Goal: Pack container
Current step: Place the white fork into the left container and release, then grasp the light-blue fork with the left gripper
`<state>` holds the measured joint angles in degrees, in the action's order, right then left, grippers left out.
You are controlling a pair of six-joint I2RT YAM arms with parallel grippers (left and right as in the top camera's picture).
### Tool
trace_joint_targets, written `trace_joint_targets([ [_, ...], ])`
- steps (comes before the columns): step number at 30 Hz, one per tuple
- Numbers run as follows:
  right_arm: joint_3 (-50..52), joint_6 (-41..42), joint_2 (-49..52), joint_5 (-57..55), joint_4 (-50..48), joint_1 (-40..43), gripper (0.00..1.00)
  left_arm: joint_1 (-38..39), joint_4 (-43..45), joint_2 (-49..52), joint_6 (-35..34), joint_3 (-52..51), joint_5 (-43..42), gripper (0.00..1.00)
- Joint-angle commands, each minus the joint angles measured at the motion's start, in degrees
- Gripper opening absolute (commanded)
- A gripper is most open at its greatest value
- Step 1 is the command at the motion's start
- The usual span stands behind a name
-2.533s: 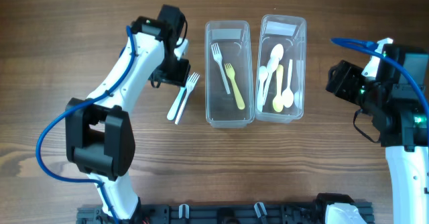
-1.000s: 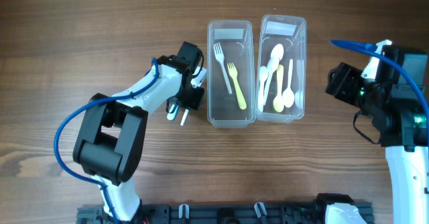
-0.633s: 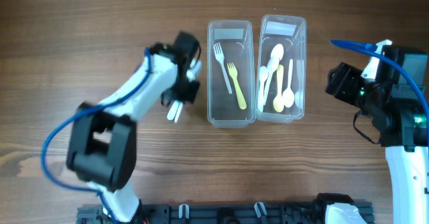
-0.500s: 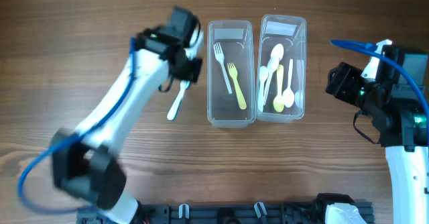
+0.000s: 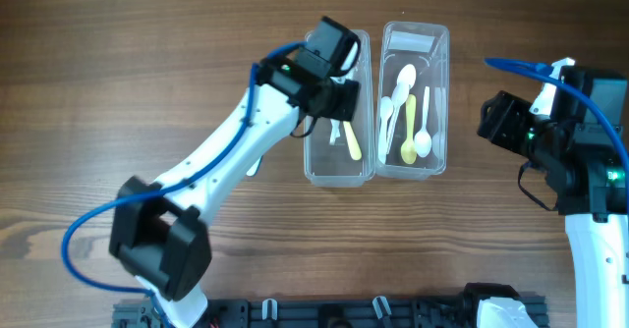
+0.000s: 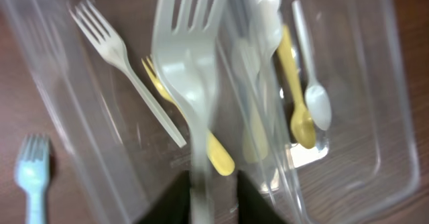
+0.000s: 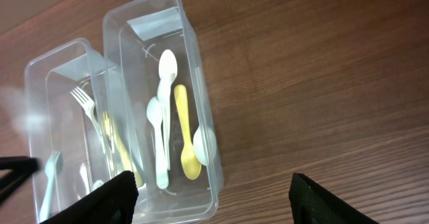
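Observation:
My left gripper (image 5: 330,94) hangs over the left clear container (image 5: 339,178). In the left wrist view it (image 6: 213,196) is opening, letting go of a white fork (image 6: 190,56), tines pointing away. Below it in the container lie a white fork (image 6: 127,76) and a yellow fork (image 6: 216,153). The right clear container (image 5: 443,92) holds several white and yellow spoons (image 5: 408,112). A second pale fork (image 6: 33,177) lies on the table left of the containers. My right gripper (image 5: 494,119) is open and empty to the right of both containers (image 7: 161,110).
The two containers stand side by side, touching, at the table's back centre. The left arm (image 5: 226,161) stretches diagonally across the wood from the front left. The right arm's base and blue cable (image 5: 521,65) are at the right edge.
My left gripper closed on one of the two forks on the table, lifted it and swung right over the left container. One fork stays on the table. The right arm has not moved.

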<state>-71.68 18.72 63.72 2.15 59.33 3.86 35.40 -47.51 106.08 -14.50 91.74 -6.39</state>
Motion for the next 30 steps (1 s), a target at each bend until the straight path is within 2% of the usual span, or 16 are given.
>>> trace_joint_targets([
  [1, 0.0, -0.5, -0.9, 0.7, -0.2, 0.1, 0.73, -1.4, -1.0, -1.7, -1.4, 2.0, -0.9, 0.44],
  [5, 0.0, -0.5, -0.9, 0.7, -0.2, 0.1, 0.73, -6.4, -5.2, -6.2, -0.7, 6.5, -0.6, 0.69],
  [9, 0.0, -0.5, -0.9, 0.7, -0.2, 0.1, 0.72, -12.7, -10.3, -10.2, 5.4, 6.7, 2.2, 0.75],
  [12, 0.0, -0.5, -0.9, 0.7, -0.2, 0.1, 0.73, -18.0, -18.0, -9.5, 13.0, 6.3, 5.0, 0.76],
  [15, 0.0, -0.6, -0.9, 0.7, -0.2, 0.1, 0.73, -22.0, -20.3, -7.9, 17.0, 3.2, 4.6, 0.73],
  [18, 0.0, -0.5, -0.9, 0.7, -0.2, 0.1, 0.73, -23.4, -17.4, -6.1, 20.2, -0.5, 2.4, 0.68],
  [22, 0.0, -0.5, -0.9, 0.7, -0.1, 0.1, 0.73, -23.0, -11.3, -2.9, 20.3, -5.6, 2.4, 0.68],
  [30, 0.0, -0.5, -0.9, 0.7, 0.0, 0.1, 0.73, -21.1, -5.8, 3.9, 20.3, -10.6, 2.4, 0.66],
])
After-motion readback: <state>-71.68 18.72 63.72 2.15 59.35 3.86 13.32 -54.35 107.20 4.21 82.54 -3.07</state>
